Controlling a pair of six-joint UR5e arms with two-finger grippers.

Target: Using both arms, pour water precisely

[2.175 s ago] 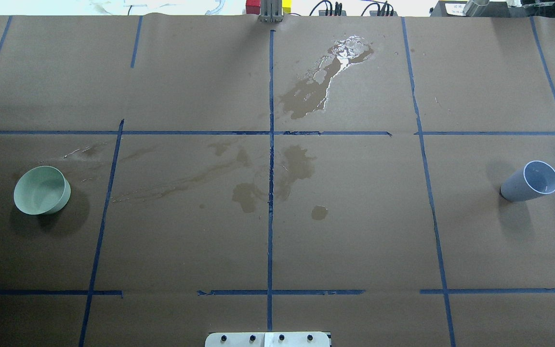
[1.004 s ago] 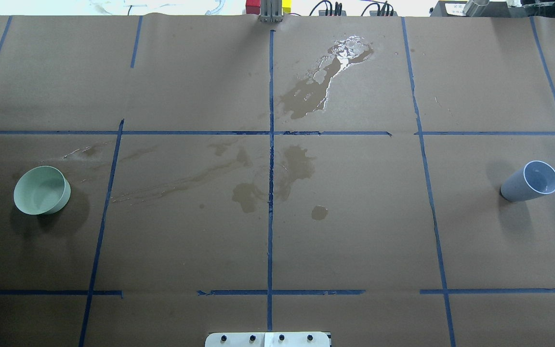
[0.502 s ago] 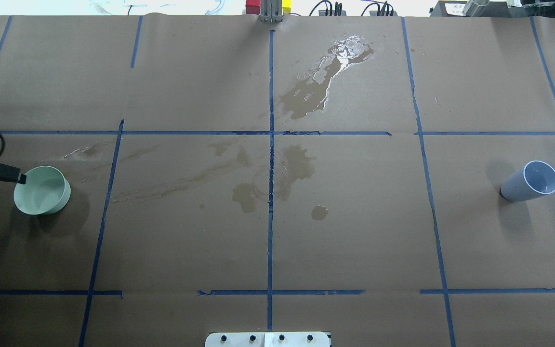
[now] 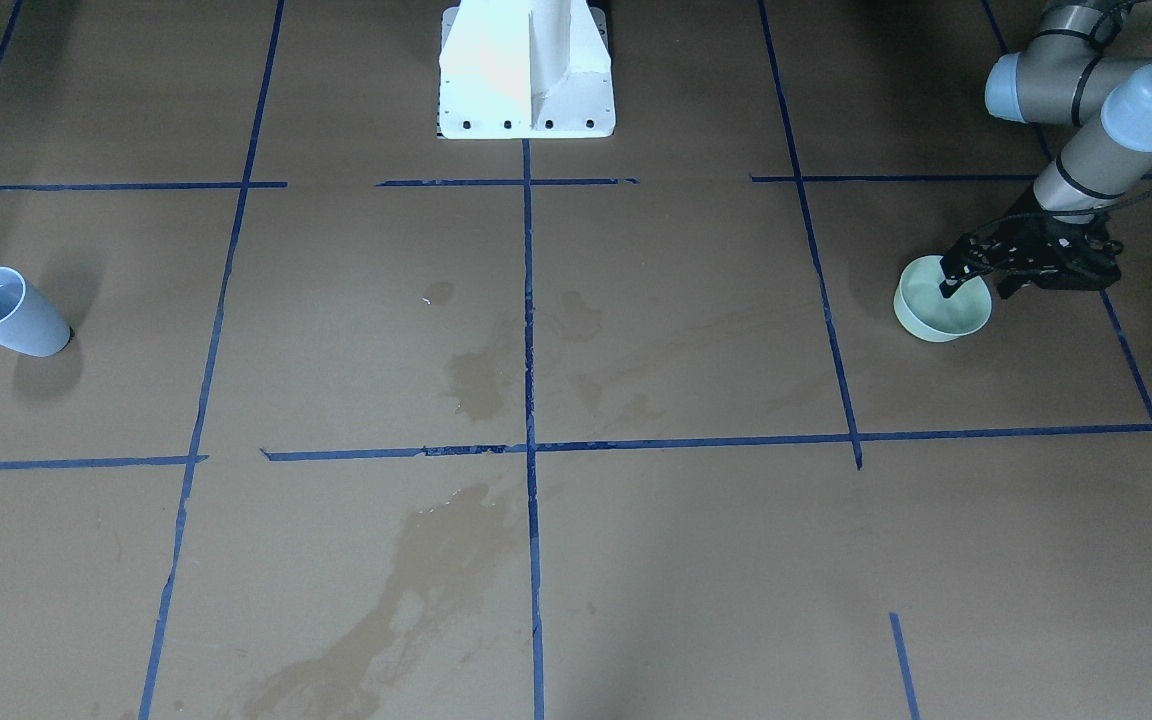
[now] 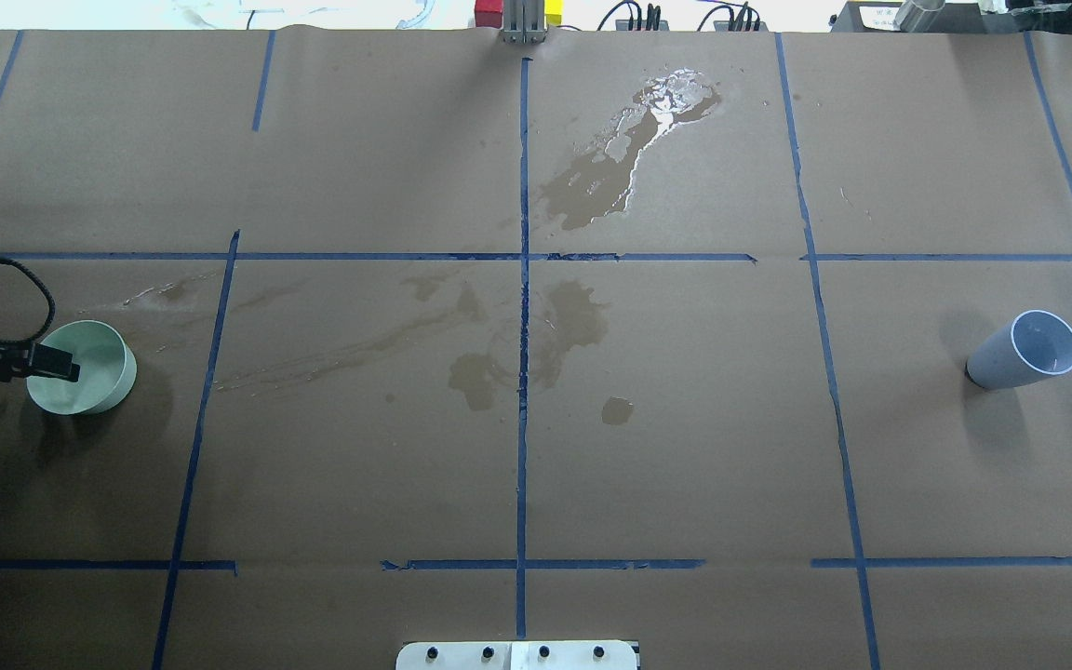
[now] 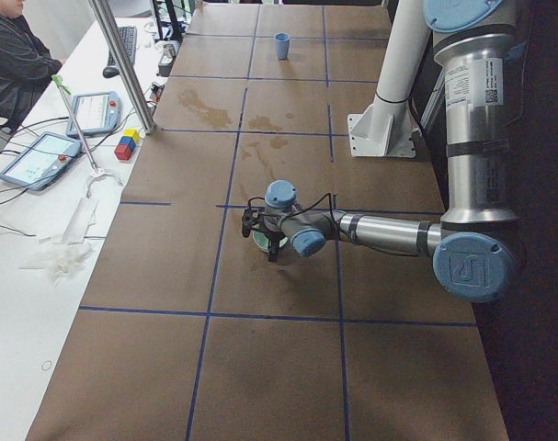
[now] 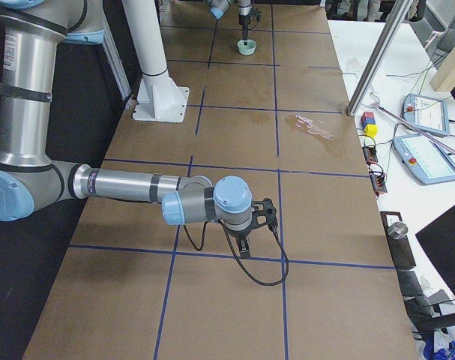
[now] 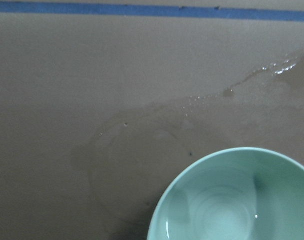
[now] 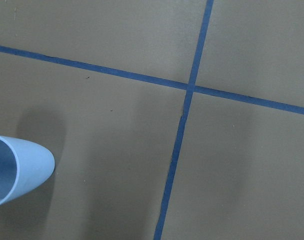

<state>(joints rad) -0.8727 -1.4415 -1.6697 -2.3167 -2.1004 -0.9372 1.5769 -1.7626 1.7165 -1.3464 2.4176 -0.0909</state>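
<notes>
Water (image 8: 227,217): only a faint sheen in the bottom of the mint green bowl (image 5: 122,377), which stands at the table's left end. I can't tell if there is any in the pale blue cup (image 5: 1011,358). The cup stands upright at the far right end, well apart from the bowl.

The left arm (image 4: 1086,160) reaches down to the bowl. The left gripper (image 4: 976,290) has its jaws spread. One finger (image 5: 57,365) is over the bowl's inside and the other is outside the rim. It grips nothing, and I can't tell if it touches the rim.

The right arm (image 7: 130,185) stretches low over the brown paper (image 5: 685,419). The right gripper (image 7: 246,246) points down near a blue tape line (image 7: 212,256). Its jaws are wide open. The cup shows only at the edge of its wrist camera.

There are dark wet stains (image 5: 582,186) mid-table.
</notes>
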